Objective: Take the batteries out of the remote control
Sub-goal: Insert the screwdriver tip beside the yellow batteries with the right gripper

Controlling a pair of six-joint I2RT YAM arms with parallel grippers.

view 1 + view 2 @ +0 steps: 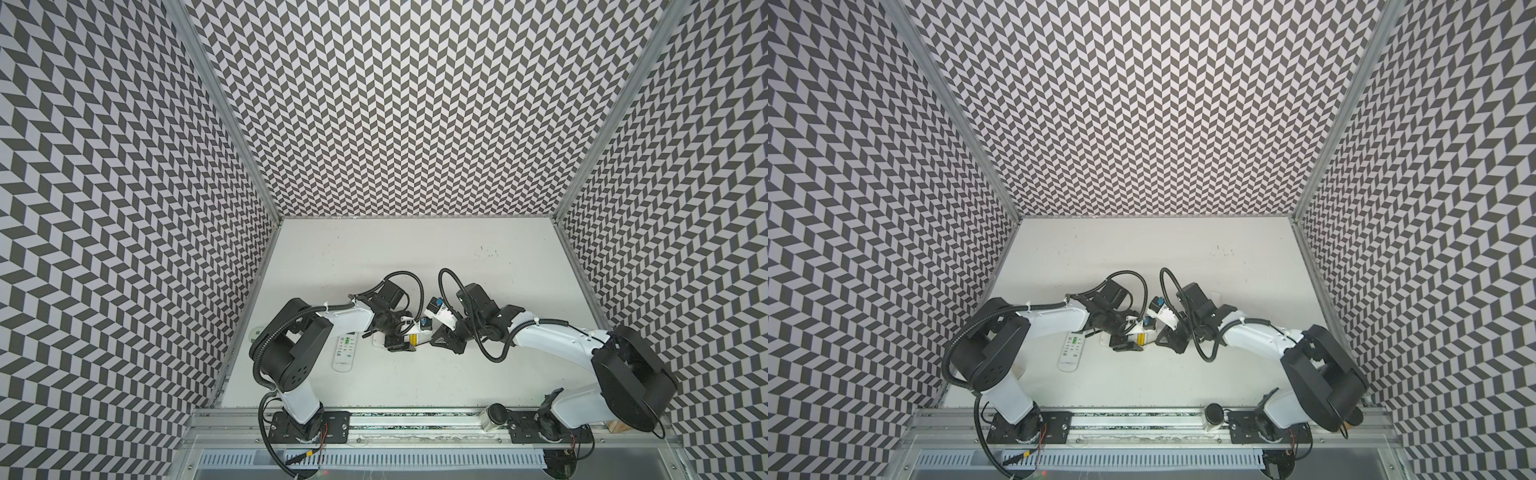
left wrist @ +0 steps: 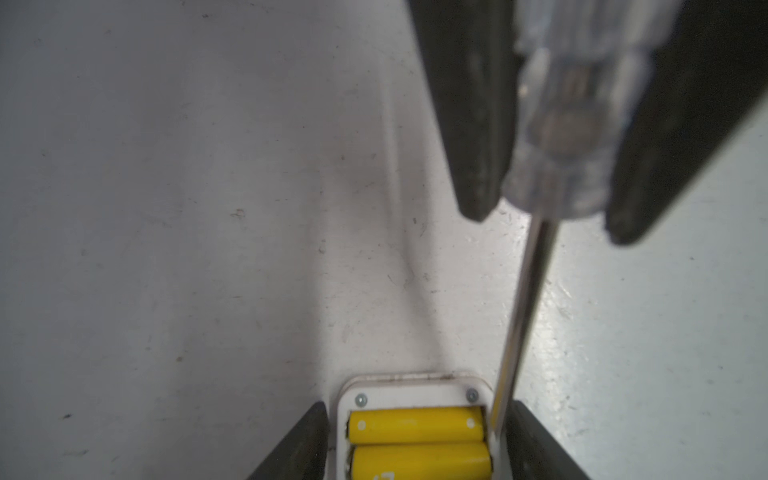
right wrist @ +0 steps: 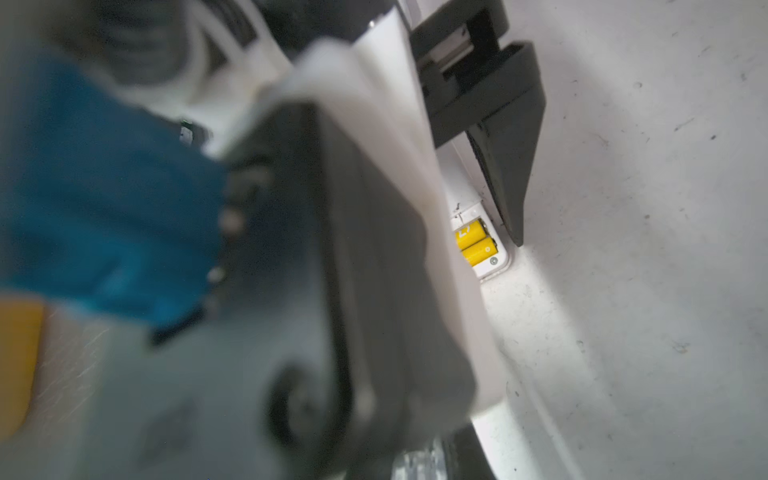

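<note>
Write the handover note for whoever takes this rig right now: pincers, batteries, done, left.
Left pincer: straddles the remote; whether it grips is unclear.
Right pincer: shut on the screwdriver, tip at the bay's edge beside the battery ends.
Batteries: two yellow batteries lie side by side in the bay; no others in view.
Done: bay uncovered.
Left: pry both out.
A second remote lies face up near the left arm.
</note>
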